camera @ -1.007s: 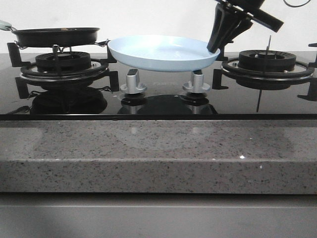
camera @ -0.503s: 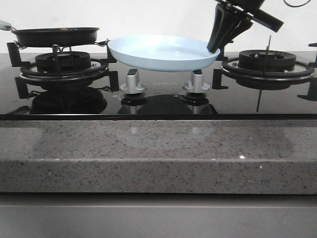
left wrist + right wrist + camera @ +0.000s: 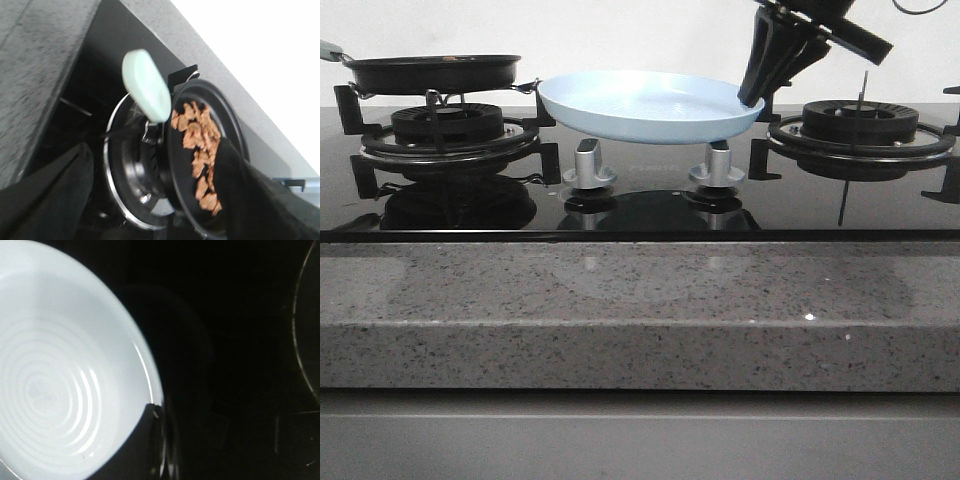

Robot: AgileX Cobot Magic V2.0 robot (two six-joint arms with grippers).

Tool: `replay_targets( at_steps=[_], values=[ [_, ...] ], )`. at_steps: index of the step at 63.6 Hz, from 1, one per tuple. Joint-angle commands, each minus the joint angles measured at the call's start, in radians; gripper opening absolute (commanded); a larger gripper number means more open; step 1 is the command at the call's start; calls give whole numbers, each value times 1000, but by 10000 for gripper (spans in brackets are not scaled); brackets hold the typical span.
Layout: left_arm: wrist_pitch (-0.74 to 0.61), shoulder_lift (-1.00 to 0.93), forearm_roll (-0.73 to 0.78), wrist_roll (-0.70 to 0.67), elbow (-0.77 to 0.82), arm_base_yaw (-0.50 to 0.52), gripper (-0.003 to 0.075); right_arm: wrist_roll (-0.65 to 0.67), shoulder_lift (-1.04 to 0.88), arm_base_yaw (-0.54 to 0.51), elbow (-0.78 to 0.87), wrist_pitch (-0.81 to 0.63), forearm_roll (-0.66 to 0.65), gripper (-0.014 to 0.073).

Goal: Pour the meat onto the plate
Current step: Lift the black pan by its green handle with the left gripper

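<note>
The right gripper (image 3: 752, 97) pinches the pale-blue round plate's (image 3: 640, 105) right rim, holding it just right of the black frying pan (image 3: 430, 70) with light-brown meat slices (image 3: 200, 150); left gripper part open.

The meat (image 3: 200, 155) is hidden by the pan's wall in the front view; the right hand (image 3: 752, 97) is cut off at the top edge.

The plate (image 3: 650, 108) my right hand (image 3: 752, 97) meets at the rim looks like glazed ceramic, smooth and glossy, with concentric ridges catching the light. The hob (image 3: 640, 205) is polished black glass that mirrors the brushed-metal knobs (image 3: 588, 165), and the worktop (image 3: 640, 310) edge is speckled grey stone. The frying pan (image 3: 205, 150) is matt black, its handle (image 3: 146, 92) smooth pale-green plastic, and the meat (image 3: 200, 155) looks dry and rough.
</note>
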Motion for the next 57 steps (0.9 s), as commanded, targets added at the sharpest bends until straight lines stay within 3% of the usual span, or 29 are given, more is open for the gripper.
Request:
replay_targets(
  at_steps=[1,23,57],
  values=[
    [21,6,-90,7,-88,-2,491,-5,-70,1,-22,85,27,-27],
    [70,124,-113,-29,-233,-10,491,-5,-70,1,-22,82,27,-27],
    [23,198,-114,-29,-262,-69,491,-5,-70,1,-22,82,27,-27]
  ],
)
